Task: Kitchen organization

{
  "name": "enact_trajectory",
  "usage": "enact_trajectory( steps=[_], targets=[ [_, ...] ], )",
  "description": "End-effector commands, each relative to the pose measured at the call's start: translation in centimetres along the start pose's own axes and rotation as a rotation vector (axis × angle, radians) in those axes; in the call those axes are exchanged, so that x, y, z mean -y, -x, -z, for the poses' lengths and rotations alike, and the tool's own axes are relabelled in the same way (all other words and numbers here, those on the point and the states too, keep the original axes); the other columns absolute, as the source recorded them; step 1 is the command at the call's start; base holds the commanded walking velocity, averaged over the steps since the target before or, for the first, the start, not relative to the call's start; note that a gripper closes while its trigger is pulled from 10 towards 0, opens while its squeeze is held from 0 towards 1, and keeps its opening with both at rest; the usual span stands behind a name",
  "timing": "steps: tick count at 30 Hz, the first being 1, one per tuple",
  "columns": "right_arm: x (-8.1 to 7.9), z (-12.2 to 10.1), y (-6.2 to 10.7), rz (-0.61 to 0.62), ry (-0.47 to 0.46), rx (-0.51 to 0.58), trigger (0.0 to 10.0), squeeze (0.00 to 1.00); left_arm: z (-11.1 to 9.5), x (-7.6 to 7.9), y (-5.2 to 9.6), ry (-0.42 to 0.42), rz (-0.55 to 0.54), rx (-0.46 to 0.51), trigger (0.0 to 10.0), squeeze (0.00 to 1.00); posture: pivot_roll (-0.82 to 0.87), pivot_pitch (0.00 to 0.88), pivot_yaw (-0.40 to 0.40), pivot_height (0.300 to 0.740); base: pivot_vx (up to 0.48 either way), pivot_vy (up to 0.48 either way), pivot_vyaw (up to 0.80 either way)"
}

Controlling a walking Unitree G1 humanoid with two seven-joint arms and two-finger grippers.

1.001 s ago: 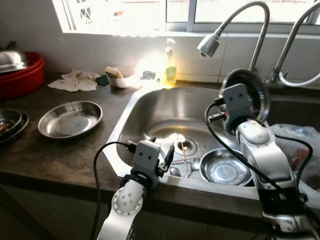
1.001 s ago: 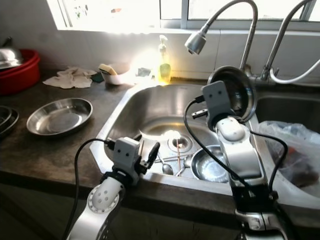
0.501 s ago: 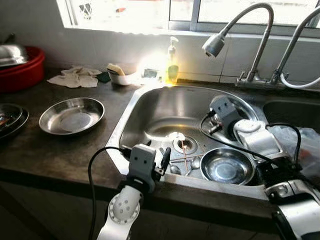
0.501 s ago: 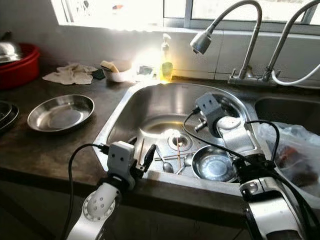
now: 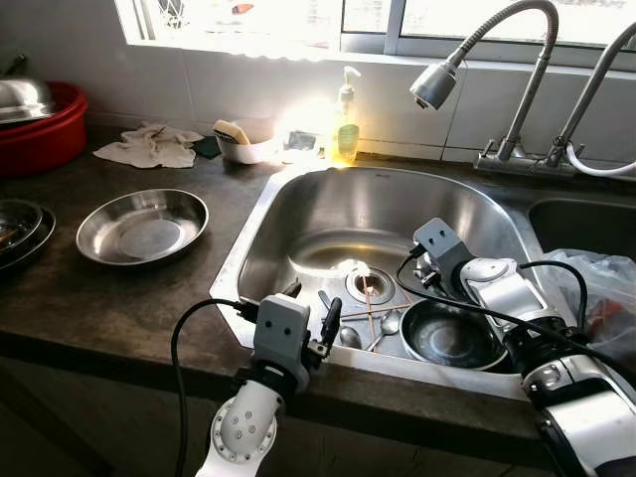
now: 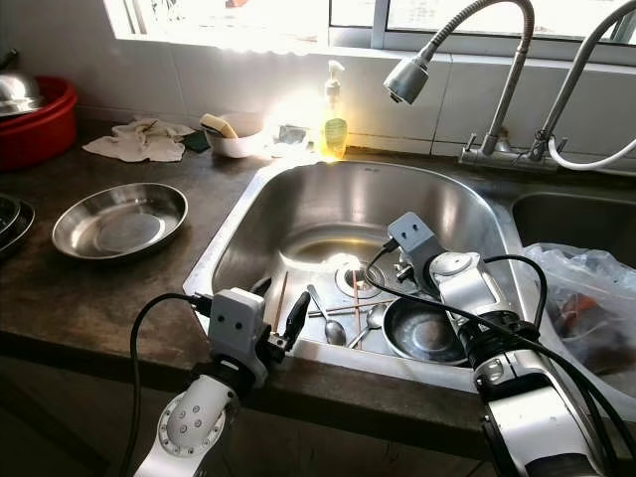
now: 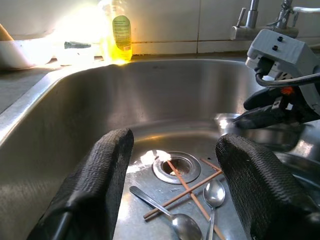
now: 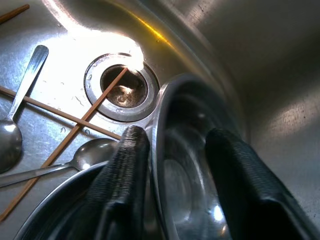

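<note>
Fingers (image 8: 125,185) of right gripper (image 8: 172,195) open around rim of steel bowl (image 8: 200,165) tilted low in sink (image 5: 298,214) over another bowl (image 5: 452,338), beside drain (image 5: 366,288), spoons (image 7: 170,212) and chopsticks (image 7: 182,192). Left gripper (image 7: 175,190) gaping wide, holding nothing, hovering at sink's near edge. Steel dish (image 5: 142,227) sitting on worktop (image 5: 89,298).

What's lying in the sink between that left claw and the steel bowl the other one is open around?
Two spoons and crossed wooden chopsticks lie by the drain, seen past the left end effector toward the bowl.
</note>
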State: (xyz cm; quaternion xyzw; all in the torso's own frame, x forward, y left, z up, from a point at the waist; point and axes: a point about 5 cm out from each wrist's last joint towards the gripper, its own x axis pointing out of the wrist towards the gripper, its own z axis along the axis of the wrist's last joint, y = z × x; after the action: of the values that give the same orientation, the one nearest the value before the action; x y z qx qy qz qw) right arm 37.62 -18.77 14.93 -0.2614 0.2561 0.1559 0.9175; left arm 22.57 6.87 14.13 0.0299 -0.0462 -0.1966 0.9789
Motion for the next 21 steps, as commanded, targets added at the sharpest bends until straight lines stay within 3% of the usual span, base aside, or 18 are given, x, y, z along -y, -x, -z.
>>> enact_trajectory(
  steps=[1, 6, 7, 8, 12, 16, 19, 20, 21],
  targets=[
    [0.4, -0.8, 0.1, 0.014, 0.004, 0.031, 10.0, 1.0, 0.6, 0.4, 0.1, 0.012, 0.012, -0.042, 10.0, 0.0, 0.14, 0.075, -0.065, 0.74, 0.0, 0.0, 0.0],
    [0.9, -1.2, 0.4, 0.094, -0.021, 0.07, 10.0, 1.0, 0.6, 0.3, 0.0, 0.011, 0.008, -0.041, 10.0, 0.0, 0.14, 0.069, -0.067, 0.74, 0.0, 0.0, 0.0],
    [1.0, -1.6, 0.6, 0.115, -0.034, 0.105, 10.0, 0.1, 0.6, 0.2, -0.1, 0.01, 0.005, -0.041, 10.0, 0.0, 0.14, 0.068, -0.068, 0.74, 0.0, 0.0, 0.0],
    [0.9, -2.2, 1.1, 0.149, -0.053, 0.176, 10.0, 0.0, 0.6, 0.1, -0.3, 0.007, -0.001, -0.039, 10.0, 0.0, 0.14, 0.065, -0.066, 0.74, 0.0, 0.0, 0.0],
    [0.7, -3.0, 1.9, 0.196, -0.07, 0.265, 10.0, 0.0, 0.6, 0.0, -0.5, 0.004, -0.004, -0.036, 10.0, 0.0, 0.14, 0.06, -0.063, 0.74, 0.0, 0.0, 0.0],
    [0.2, -5.2, 5.5, 0.302, -0.177, 0.551, 10.0, 0.0, 0.4, -0.3, -0.9, -0.002, -0.004, -0.024, 10.0, 0.0, 0.12, 0.043, -0.051, 0.74, 0.0, 0.0, 0.0],
    [-0.3, -5.3, 6.6, 0.327, -0.195, 0.613, 10.0, 0.0, 0.4, -0.4, -0.9, -0.004, -0.005, -0.023, 10.0, 0.0, 0.12, 0.039, -0.042, 0.74, 0.0, 0.0, 0.0],
    [-1.3, -5.2, 7.6, 0.325, -0.256, 0.672, 10.0, 0.0, 0.4, -0.5, -1.0, -0.003, -0.005, -0.022, 10.0, 0.0, 0.11, 0.033, -0.037, 0.74, 0.0, 0.0, 0.0],
    [-1.3, -5.2, 7.6, 0.325, -0.256, 0.672, 10.0, 0.0, 0.4, -0.5, -1.0, -0.003, -0.005, -0.022, 10.0, 0.0, 0.11, 0.033, -0.037, 0.74, 0.0, 0.0, 0.0]
  ],
)
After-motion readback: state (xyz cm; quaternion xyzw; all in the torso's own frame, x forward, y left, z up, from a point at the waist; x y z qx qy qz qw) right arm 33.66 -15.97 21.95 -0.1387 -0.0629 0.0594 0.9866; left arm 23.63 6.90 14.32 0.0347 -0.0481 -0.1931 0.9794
